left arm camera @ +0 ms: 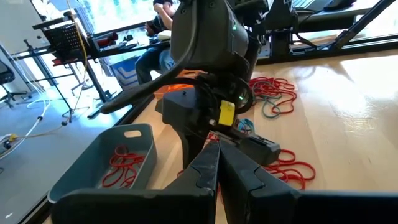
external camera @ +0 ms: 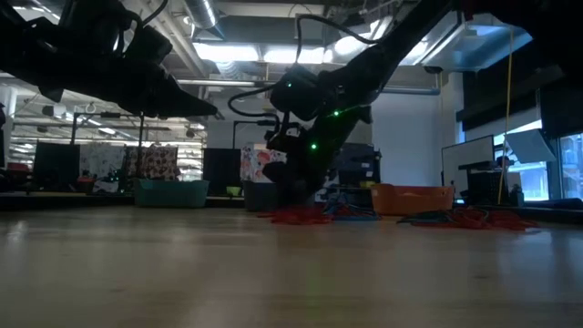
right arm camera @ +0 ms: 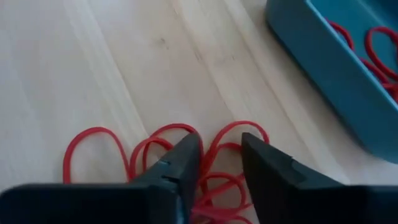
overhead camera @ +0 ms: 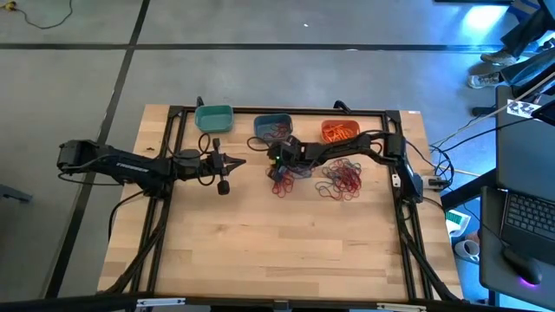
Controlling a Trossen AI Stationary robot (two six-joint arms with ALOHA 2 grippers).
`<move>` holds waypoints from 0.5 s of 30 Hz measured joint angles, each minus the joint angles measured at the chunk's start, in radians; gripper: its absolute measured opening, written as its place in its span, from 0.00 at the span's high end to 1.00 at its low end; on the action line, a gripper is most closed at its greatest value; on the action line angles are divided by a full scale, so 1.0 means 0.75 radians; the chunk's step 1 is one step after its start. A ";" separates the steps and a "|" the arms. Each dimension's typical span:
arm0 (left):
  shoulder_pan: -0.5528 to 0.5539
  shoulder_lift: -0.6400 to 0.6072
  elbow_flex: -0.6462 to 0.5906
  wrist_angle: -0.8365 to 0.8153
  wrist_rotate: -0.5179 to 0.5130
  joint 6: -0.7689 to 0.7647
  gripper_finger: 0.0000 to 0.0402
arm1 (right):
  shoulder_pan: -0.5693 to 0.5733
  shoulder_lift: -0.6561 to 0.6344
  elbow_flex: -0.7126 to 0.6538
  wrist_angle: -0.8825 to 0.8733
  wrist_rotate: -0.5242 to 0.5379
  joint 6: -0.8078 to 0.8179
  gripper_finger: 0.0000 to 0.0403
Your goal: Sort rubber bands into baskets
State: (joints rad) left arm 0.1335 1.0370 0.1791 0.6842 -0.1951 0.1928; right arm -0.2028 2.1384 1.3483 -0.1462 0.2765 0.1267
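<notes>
Three baskets stand along the table's far edge: teal point(overhead camera: 213, 117), slate blue point(overhead camera: 272, 127) holding red bands, and orange point(overhead camera: 340, 130) holding orange bands. Loose rubber bands lie in two heaps on the table, a red one point(overhead camera: 282, 184) and a larger mixed one point(overhead camera: 340, 178). My right gripper point(overhead camera: 276, 171) is open and points down over the red heap; red loops point(right arm camera: 163, 140) show under and between its fingertips point(right arm camera: 221, 149). My left gripper point(overhead camera: 236, 162) is shut and empty, hovering above the table left of the right gripper; its fingers point(left arm camera: 217, 155) point at it. My right gripper stands open from above with a finger point(right arm camera: 186, 155) on either side of some red strands point(right arm camera: 217, 146) of the heap on the table. I cannot tell whether the fingers touch them.
Black frame rails point(overhead camera: 173, 139) run along the table's left, far and right sides. Bare wood point(overhead camera: 277, 251) fills the near half of the table. Cables and a laptop point(overhead camera: 520, 217) lie off the table's right side. A seated person point(left arm camera: 161, 37) shows beyond the table.
</notes>
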 joint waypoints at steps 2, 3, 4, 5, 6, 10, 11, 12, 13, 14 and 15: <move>0.000 0.000 0.000 0.000 0.000 -0.001 0.99 | 0.002 0.001 0.000 0.005 0.000 -0.020 0.81; 0.000 0.000 0.000 0.000 0.000 -0.002 0.99 | 0.003 0.002 0.000 0.006 0.000 -0.036 0.85; 0.000 0.000 0.000 0.000 0.000 -0.002 0.99 | 0.003 0.002 -0.001 0.010 0.000 -0.047 0.90; 0.000 0.000 0.000 -0.001 0.000 -0.002 0.99 | 0.003 0.003 -0.001 0.018 0.000 -0.065 0.94; 0.000 0.000 0.000 0.000 0.000 -0.002 0.99 | 0.003 0.002 -0.002 0.023 0.001 -0.078 0.97; 0.000 0.000 0.000 -0.001 0.000 0.010 0.99 | 0.015 -0.016 -0.007 0.020 0.065 -0.109 0.95; 0.000 0.000 0.000 -0.001 0.000 0.013 0.99 | 0.021 -0.025 -0.009 0.011 0.107 -0.116 0.94; 0.000 0.000 0.000 -0.001 0.000 0.018 0.99 | 0.031 -0.037 -0.009 0.016 0.130 -0.123 0.93; 0.000 0.000 0.000 -0.001 0.001 0.020 0.99 | 0.037 -0.051 -0.008 0.019 0.153 -0.138 0.93; 0.000 0.000 0.000 -0.001 0.000 0.019 0.99 | 0.045 -0.064 -0.008 0.019 0.176 -0.149 0.93; 0.000 0.000 0.000 -0.001 0.000 0.019 0.99 | 0.055 -0.077 -0.008 0.021 0.188 -0.159 0.94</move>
State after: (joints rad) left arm 0.1337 1.0369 0.1791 0.6838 -0.1951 0.2072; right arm -0.1612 2.0808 1.3426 -0.1308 0.4177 0.0077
